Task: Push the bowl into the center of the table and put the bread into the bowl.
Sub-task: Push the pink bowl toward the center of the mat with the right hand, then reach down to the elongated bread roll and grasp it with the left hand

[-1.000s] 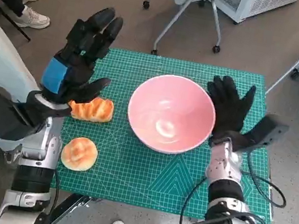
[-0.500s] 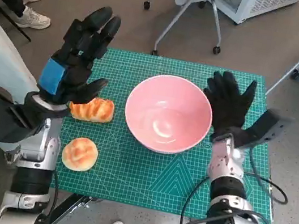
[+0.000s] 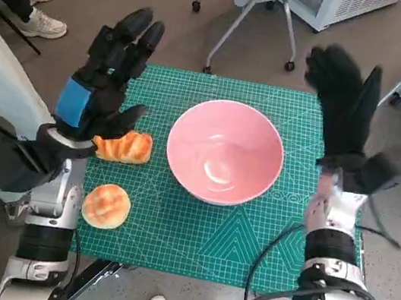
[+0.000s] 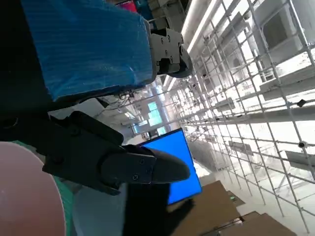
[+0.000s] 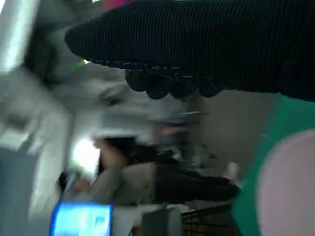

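We read no writing anywhere. Bowl (image 3: 225, 151) sits mid-mat (image 3: 194, 234). Long bread (image 3: 122, 146) at the bowl's 9 o'clock, just under our left hand (image 3: 109, 73), raised, fingers spread, empty. Round bun (image 3: 106, 205) at 8. Right hand (image 3: 344, 108) lifted at 2, spread, empty, apart from the bowl. Chair (image 3: 248, 4) at 12

The head view looks steeply down on the counter (image 3: 192, 249); both wrist views (close behind each hand) face outward, sharing the bowl's (image 3: 225, 151) edge.
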